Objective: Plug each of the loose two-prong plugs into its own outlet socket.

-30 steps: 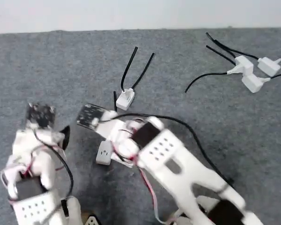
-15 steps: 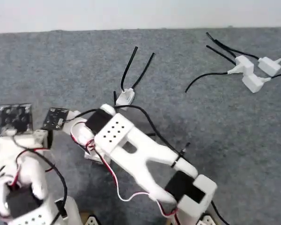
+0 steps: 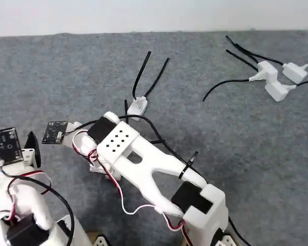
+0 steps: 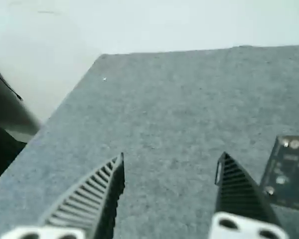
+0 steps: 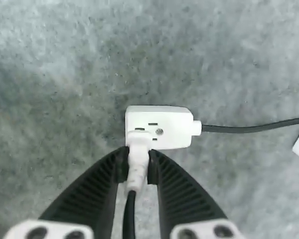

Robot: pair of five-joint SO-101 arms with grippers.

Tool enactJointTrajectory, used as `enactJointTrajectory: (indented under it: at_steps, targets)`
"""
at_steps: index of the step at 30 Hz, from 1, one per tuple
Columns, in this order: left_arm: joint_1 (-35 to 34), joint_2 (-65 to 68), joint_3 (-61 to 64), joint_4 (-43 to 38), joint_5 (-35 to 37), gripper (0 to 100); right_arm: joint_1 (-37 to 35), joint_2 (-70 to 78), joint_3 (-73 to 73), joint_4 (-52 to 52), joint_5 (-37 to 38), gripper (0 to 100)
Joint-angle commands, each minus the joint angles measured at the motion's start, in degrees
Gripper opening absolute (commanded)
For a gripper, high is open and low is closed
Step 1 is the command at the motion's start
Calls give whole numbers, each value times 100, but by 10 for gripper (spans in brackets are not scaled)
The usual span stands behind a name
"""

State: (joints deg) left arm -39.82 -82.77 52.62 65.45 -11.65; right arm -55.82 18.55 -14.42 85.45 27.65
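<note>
In the right wrist view my right gripper (image 5: 137, 155) is shut on a white two-prong plug (image 5: 137, 158). The plug's front end meets the face of a white outlet socket (image 5: 162, 128) lying on the grey mat, and the socket's black cord (image 5: 254, 127) runs off sideways. From above, the right arm (image 3: 138, 154) covers this spot left of centre. My left gripper (image 4: 172, 169) is open over bare mat at the near left, holding nothing. Another white plug piece (image 3: 137, 106) with black cords lies just beyond the right arm.
Three white plug and socket pieces (image 3: 276, 77) with black cords lie clustered at the far right. The mat's far edge meets a pale wall. The right arm's camera board (image 4: 289, 169) shows beside my left gripper. Open mat lies at the far left and centre right.
The right arm has folded back and shifted left, now covering the socket seen earlier. The left arm has drawn back toward the near left corner.
</note>
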Motion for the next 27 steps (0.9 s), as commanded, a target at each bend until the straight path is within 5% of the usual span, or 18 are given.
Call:
enactJointTrajectory:
  at_steps: [1, 27]
  targets:
    - [-9, 18, -470, 237, -53, 295, -13, 57, -185, -127, 79, 8]
    - [9, 0, -523, 413, -123, 295, 321, 242, -158, -259, 316, 8]
